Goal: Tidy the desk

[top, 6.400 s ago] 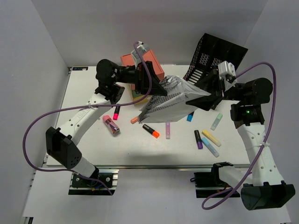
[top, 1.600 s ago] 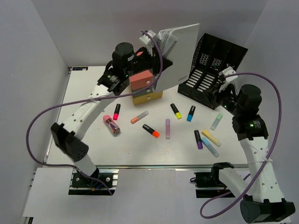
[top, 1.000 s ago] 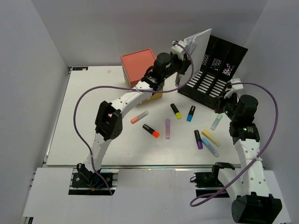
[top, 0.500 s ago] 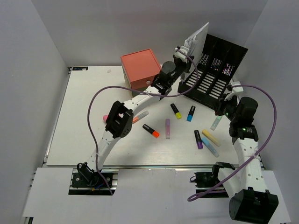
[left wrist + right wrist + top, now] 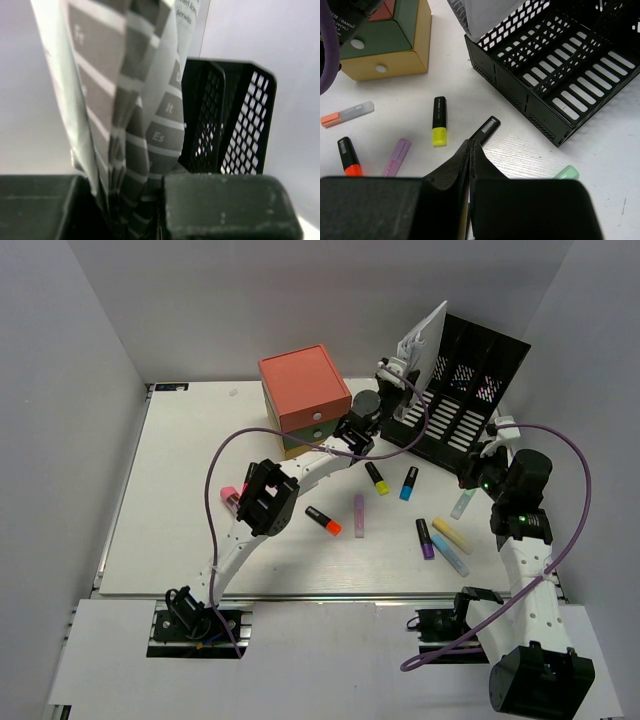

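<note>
**A:** How much of the tidying can be counted as done?

**B:** Very little, it is judged. The desk [image 5: 180,490] is seen filling the middle of the overhead view, and loose markers are scattered over it from the centre out to 4 o'clock. Among them are an orange marker [image 5: 323,521], a purple marker [image 5: 359,515], a yellow marker [image 5: 376,477], a blue marker [image 5: 408,483] and several more. None has been put away. One grey-striped booklet [image 5: 425,335] is held upright at the leftmost slot of the black file rack [image 5: 470,380], at 1 o'clock. Whether it is seated in the slot cannot be told. The drawer unit [image 5: 305,390] is found at 12 o'clock.

**A:** And the claws?

**B:** The left claw [image 5: 150,210] is clamped on the booklet's lower edge, its jaws kept only slightly apart by the folded paper. The right claw [image 5: 470,147] is pressed fully together with nothing held. It is seen hovering at 3 o'clock near a mint marker [image 5: 463,502], and nothing is touched by it.
</note>
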Motion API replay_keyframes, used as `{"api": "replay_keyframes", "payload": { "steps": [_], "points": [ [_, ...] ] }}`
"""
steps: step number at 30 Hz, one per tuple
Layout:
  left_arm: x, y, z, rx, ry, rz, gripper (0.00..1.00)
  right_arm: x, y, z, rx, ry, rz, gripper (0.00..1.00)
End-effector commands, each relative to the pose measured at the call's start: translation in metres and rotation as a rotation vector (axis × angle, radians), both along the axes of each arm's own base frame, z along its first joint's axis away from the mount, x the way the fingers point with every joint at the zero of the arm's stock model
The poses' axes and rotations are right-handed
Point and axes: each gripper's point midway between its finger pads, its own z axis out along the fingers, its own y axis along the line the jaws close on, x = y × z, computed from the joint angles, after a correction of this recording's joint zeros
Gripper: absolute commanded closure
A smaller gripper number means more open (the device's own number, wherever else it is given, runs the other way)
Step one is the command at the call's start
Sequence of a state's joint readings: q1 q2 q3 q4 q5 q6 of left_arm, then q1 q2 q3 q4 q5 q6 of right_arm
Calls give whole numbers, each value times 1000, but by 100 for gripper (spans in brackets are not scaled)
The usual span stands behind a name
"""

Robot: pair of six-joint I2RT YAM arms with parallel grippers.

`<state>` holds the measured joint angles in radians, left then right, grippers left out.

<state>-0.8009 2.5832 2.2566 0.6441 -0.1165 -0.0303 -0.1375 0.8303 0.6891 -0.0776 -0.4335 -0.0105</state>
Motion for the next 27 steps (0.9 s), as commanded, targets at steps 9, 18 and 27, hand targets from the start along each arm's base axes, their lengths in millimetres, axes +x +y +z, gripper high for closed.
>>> {"api": "replay_keyframes", "payload": {
  "steps": [9, 18, 27],
  "points": [
    [-10, 17, 76, -220, -170, 31, 100, 1, 4, 10, 4, -54, 30, 100],
    [-13, 3, 54, -220, -136, -18, 100, 1, 5, 10, 5, -54, 35, 100],
    [-8, 0, 36, -222, -99, -16, 100, 0, 6, 9, 6, -53, 39, 100]
  ]
}}
